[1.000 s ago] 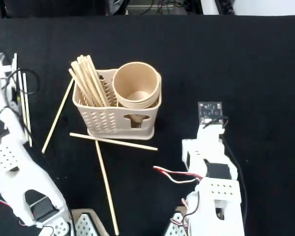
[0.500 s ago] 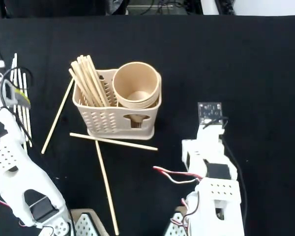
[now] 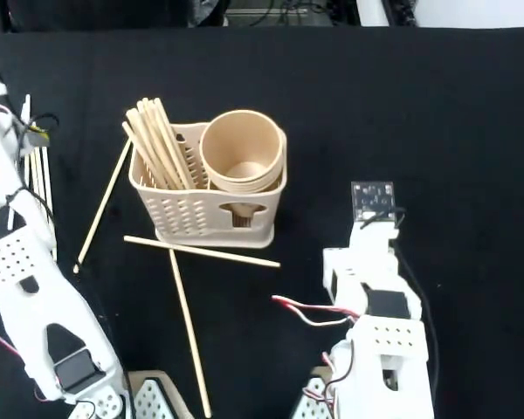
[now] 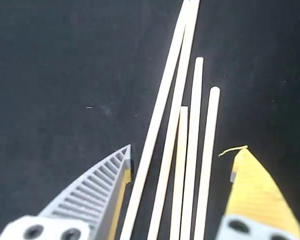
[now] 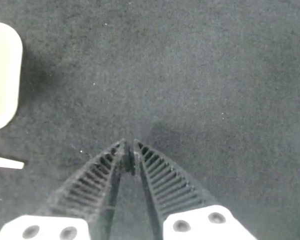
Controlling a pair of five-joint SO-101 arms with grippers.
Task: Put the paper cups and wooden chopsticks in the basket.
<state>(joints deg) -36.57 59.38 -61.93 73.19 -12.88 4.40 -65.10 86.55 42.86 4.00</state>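
The beige basket stands mid-table and holds stacked paper cups plus a bundle of wooden chopsticks. Several more chopsticks lie side by side on the black cloth at the far left. My left gripper is open and straddles them, its grey and yellow fingers on either side. My right gripper is shut on nothing, low over bare cloth to the right of the basket.
Three loose chopsticks lie near the basket: one slanted at its left, one across its front, one running toward the near edge. The right arm sits at the front right. Open cloth lies at the back and right.
The left arm has shifted toward the far side along the left edge, bringing its open gripper over the bundle of chopsticks there. The right arm has not moved.
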